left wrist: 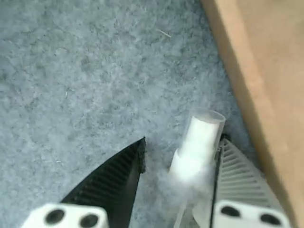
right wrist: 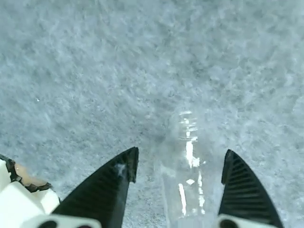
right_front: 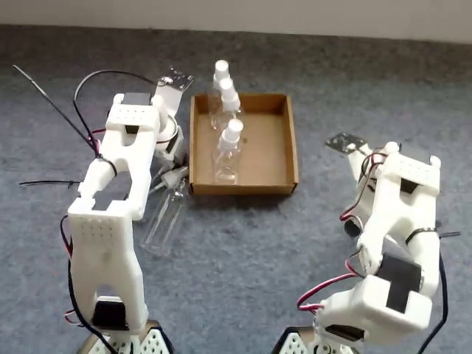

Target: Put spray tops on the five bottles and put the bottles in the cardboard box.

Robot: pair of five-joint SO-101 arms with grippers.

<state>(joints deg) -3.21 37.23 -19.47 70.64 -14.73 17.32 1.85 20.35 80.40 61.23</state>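
Surveying the edges first, we find the left gripper (left wrist: 183,142) just beside the left outer wall of the cardboard box (left wrist: 247,80), with open grey carpet (right_front: 243,265) on its other side and in front of the box between the two arms. Three bottles (right_front: 227,158) with tops fitted stand in the box, toward its left half. Loose black cables (right_front: 51,110) trail on the carpet outside the left arm.

A fourth bottle (right_front: 164,217) lies on the carpet by the box's near left corner. Its long axis is slanted, with its spray top (left wrist: 197,142) toward the box. The left jaws stand apart astride that top, gripping nothing; the top sits close to the pale finger.

The right gripper (right wrist: 181,152) is part open around a bare clear bottle (right wrist: 185,190) lying flat, with its open neck pointing away from the wrist and no contact that we can see.
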